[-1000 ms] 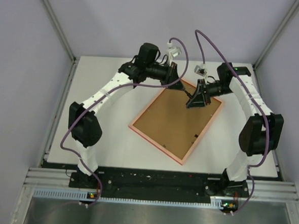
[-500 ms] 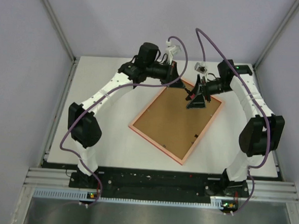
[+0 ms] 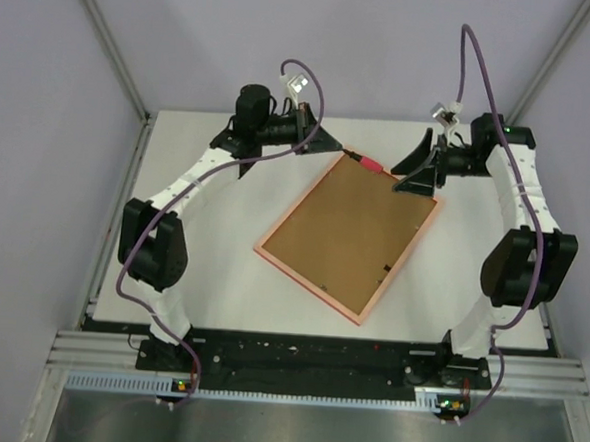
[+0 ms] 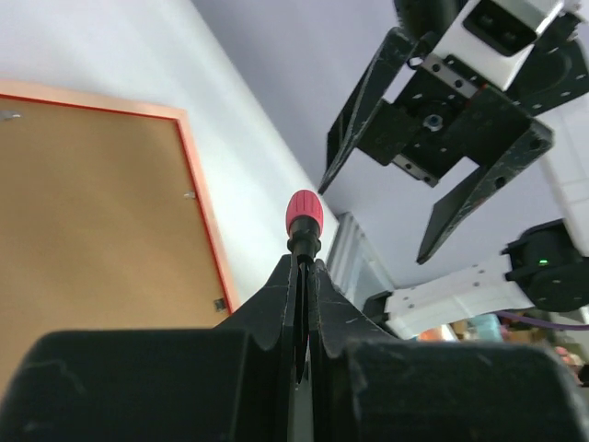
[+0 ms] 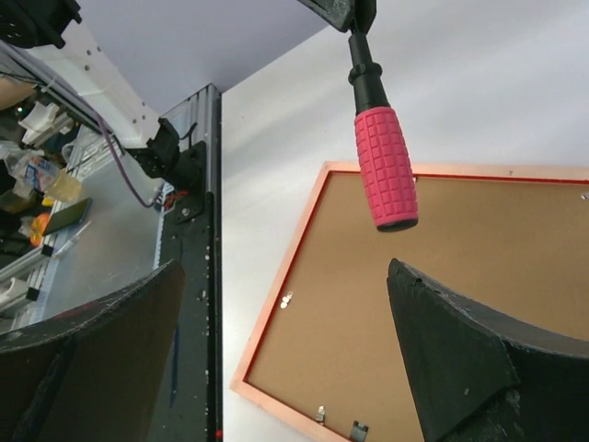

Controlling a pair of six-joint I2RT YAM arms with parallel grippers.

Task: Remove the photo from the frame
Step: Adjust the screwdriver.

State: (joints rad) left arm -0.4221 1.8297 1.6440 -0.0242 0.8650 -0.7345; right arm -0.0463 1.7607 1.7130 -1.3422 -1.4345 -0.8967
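Note:
The frame point(image 3: 349, 232) lies face down on the white table, its brown back up inside a reddish rim point(image 4: 198, 221). The photo is hidden under that back. My left gripper point(image 3: 341, 151) is shut on the thin black shaft of a small screwdriver, whose red handle point(image 3: 371, 166) hovers over the frame's far corner. In the left wrist view the fingertips point(image 4: 304, 262) pinch the shaft just behind the handle point(image 4: 304, 212). My right gripper point(image 5: 285, 304) stands wide open just past the handle's end point(image 5: 385, 166), touching nothing, with the frame's back point(image 5: 414, 304) below it.
Small metal clips point(image 5: 287, 299) and a hanger tab point(image 5: 357, 430) sit along the frame's back edges. The table point(image 3: 203, 245) is bounded by a black rail point(image 5: 198, 276) at the near edge and by enclosure walls on the other sides.
The right gripper has opened and moved up and a little to the right, still over the frame. The left arm has pulled back to the left, carrying the screwdriver with it.

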